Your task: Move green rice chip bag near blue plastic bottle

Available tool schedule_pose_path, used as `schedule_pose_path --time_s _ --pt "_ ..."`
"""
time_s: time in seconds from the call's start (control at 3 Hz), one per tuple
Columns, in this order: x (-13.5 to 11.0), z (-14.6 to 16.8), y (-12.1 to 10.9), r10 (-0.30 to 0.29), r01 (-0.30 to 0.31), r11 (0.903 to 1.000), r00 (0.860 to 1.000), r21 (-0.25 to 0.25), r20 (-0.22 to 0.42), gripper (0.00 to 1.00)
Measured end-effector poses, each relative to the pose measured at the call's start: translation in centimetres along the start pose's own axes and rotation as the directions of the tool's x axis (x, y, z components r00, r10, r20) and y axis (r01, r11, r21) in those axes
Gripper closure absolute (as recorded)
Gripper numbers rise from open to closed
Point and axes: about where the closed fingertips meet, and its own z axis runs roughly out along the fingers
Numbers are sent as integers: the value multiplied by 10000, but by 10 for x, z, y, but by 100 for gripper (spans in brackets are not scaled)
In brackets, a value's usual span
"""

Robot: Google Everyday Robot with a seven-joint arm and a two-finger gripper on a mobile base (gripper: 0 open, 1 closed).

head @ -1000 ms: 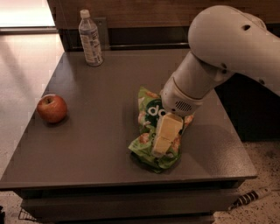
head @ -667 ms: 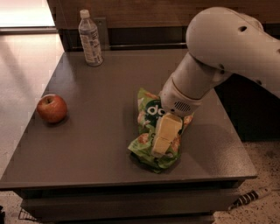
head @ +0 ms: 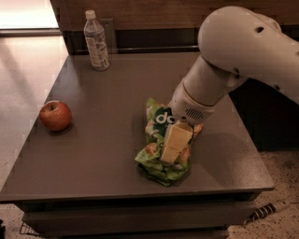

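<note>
Looks like an office or lab break corner: grey table (head: pixel 103 154), wood panelling (head: pixel 154 14) behind it, speckled floor (head: pixel 280 172) and a cable (head: pixel 268 211) beside it. The gripper (head: pixel 170 149) hangs over the table's middle.

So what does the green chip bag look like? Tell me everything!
The green rice chip bag looks like shiny, crinkly foil. It is bright green with a dark green oval, white letters and orange chip pictures. It lies crumpled on the dark table, near the front. The gripper is down on it, hiding its middle.
</note>
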Motion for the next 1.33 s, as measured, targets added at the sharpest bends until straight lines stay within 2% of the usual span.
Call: schedule_pose_path --time_s 0.67,1.0,1.33 --pt "-1 -1 1 -20 20 10000 10000 2 -9 92" --pt "-1 -1 1 -34 34 10000 10000 2 -16 100" --pt "2 -13 0 163 -160 9997 9997 170 -202 100"
